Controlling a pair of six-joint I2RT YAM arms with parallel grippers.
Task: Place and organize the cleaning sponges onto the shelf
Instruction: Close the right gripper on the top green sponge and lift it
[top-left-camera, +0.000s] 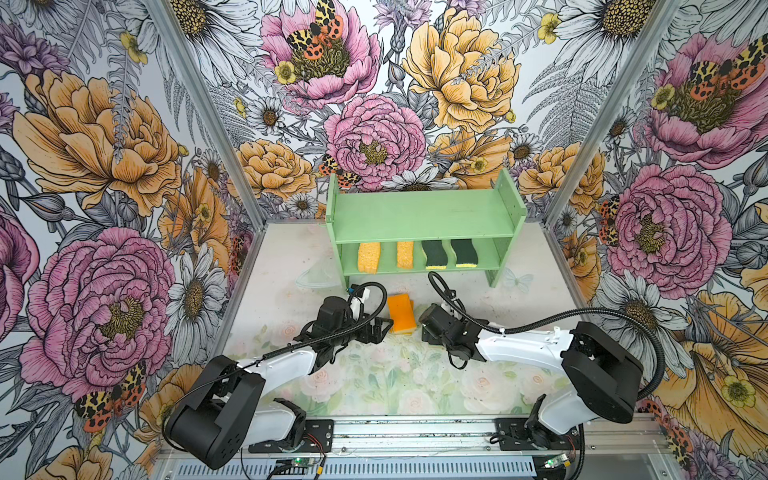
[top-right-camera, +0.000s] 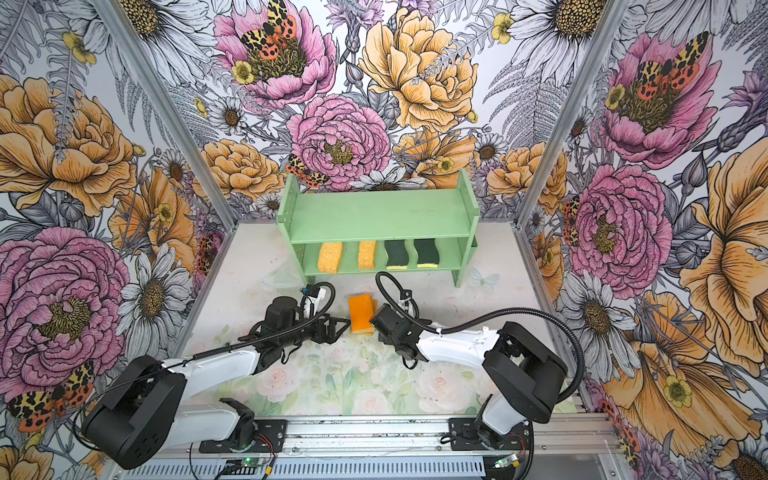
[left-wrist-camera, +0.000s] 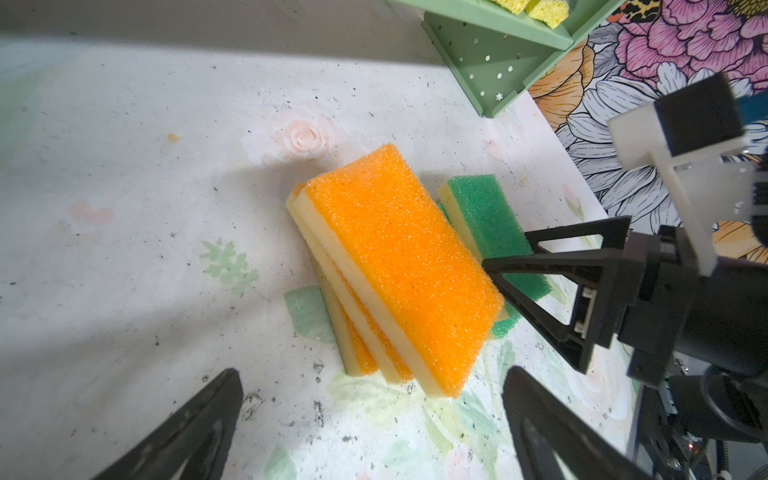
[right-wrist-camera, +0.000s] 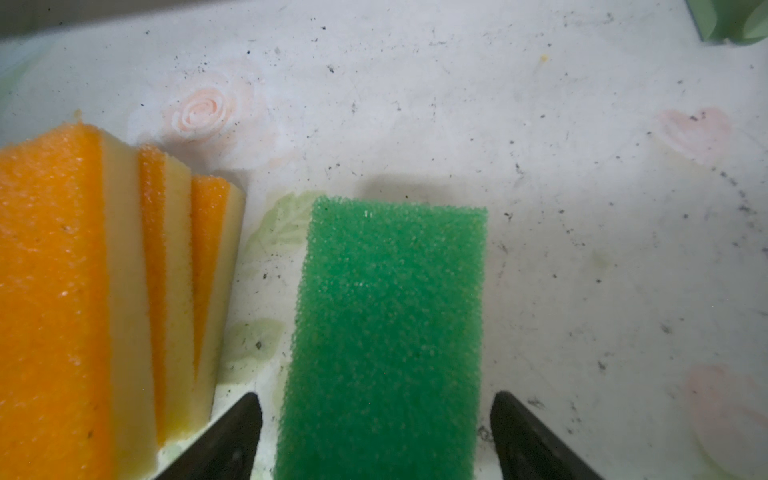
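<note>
- We are counting four sponges (top-left-camera: 368, 257) on the mint-green wooden shelf (top-left-camera: 422, 216), others waiting.
- Left gripper (left-wrist-camera: 372, 386) is gaping; right gripper (right-wrist-camera: 376, 397) is loosely straddling a green-topped sponge (right-wrist-camera: 390, 311).

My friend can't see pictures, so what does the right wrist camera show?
A green-topped sponge lies on the speckled floral table between the open black fingers of the right gripper. Beside it, three orange-topped sponges sit in a slanted stack.
</note>
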